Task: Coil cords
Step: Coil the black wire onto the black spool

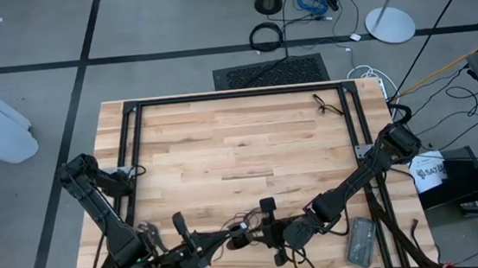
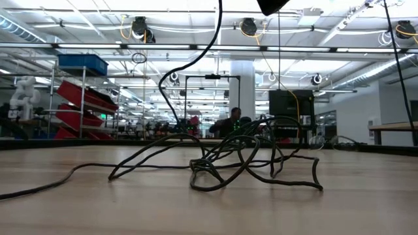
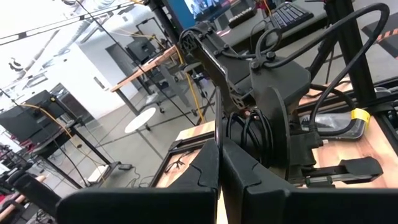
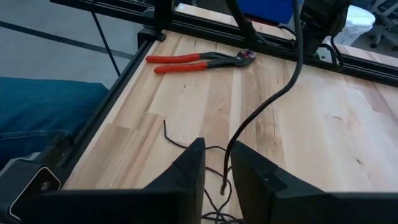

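The cord, thin and black, runs between my two grippers near the table's near edge [image 1: 239, 232]. My left gripper [image 3: 217, 163] [image 1: 209, 243] is shut on the rim of its black spool. My right gripper [image 4: 216, 177] [image 1: 261, 232] faces the left one at close range. It has a strand between its fingers and a bunch of loops [image 3: 249, 134] on the table below them. A thin tail of the cord [image 4: 168, 134] lies on the wood. Another tangle of thin black cord [image 2: 248, 160] [image 1: 327, 104] rests on the table at the far right. My left gripper pinches the rim of the cord's spool between its shut fingers. The fingers lie level, and a strand runs from the spool at their tips toward the right gripper, clear of the table. My right gripper has a strand [image 4: 229, 158] between its two fingers, coming in slanting down. That strand [image 4: 298, 62] rises away toward the left arm. Several loops lie on the table below the fingers; the point of contact is hidden by the fingers.
Red-handled pliers [image 4: 199, 61] [image 1: 153, 237] lie on the wood near the left arm. A grey flat device [image 1: 361, 242] lies at the near right. A black frame [image 1: 236, 95] borders the table. The middle and far wood are bare.
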Tool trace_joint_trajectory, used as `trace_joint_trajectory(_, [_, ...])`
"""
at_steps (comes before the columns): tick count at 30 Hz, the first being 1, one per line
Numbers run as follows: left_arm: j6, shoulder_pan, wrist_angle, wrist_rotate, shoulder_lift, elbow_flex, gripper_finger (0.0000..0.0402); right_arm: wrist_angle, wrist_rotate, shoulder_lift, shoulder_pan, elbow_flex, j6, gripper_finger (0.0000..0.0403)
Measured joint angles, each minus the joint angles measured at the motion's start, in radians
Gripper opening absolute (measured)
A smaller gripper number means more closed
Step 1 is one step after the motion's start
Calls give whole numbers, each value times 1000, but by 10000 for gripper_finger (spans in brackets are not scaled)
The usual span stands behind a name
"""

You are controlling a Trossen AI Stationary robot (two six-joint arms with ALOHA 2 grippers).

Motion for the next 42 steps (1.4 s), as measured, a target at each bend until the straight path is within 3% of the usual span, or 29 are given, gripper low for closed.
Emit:
trace_joint_trajectory(7, [0, 0, 0, 0, 0, 0, 2, 1, 22, 0, -2, 0, 2, 4])
trace_joint_trajectory(23, [6, -1, -26, 19, 0, 0, 2, -50, 140, -1, -8, 0, 107, 1])
trace_joint_trajectory(31, [8, -2, -124, 65, 0, 0, 2, -160, 173, -59, -3, 0, 179, 0])
trace_joint_trajectory(35, [3, -2, -162, 73, 0, 0, 2, -248, 234, -99, 23, 0, 216, 0])
trace_joint_trajectory(42, [8, -2, -323, 155, 0, 0, 2, -250, 350, -144, 74, 0, 214, 0])
